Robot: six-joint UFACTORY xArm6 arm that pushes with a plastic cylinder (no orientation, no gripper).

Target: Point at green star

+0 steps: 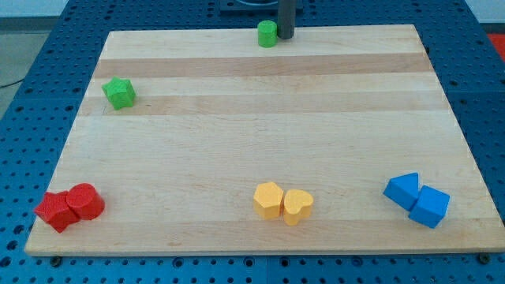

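While only one camera view is on hand, it takes in the whole wooden board (260,142), which lies on a blue perforated table (39,47). Eight blocks rest on the board, two of each colour.

The greens are well apart. The green star (119,93) sits alone near the view's left edge, in the upper part of the board, with bare wood all around it. The green cylinder (267,34) stands at the view's top edge, near the middle.

Two reds huddle in the bottom left corner: a red star-like block (56,211) touching a red cylinder (86,202) on its right. Two yellows sit at bottom centre, a yellow hexagonal block (268,199) pressed against a yellow heart (297,207). Two blues lie at bottom right, a blue wedge-like block (403,190) touching a blue cube (430,207) (their exact shapes are hard to make out).

This arm carries no claw, so nothing opens, closes or clamps; it ends in a dark rod. My tip (285,36) comes down at the view's top edge, just beside the green cylinder on its right, seemingly touching it. It is well apart from the green star, which lies far off toward the view's left.
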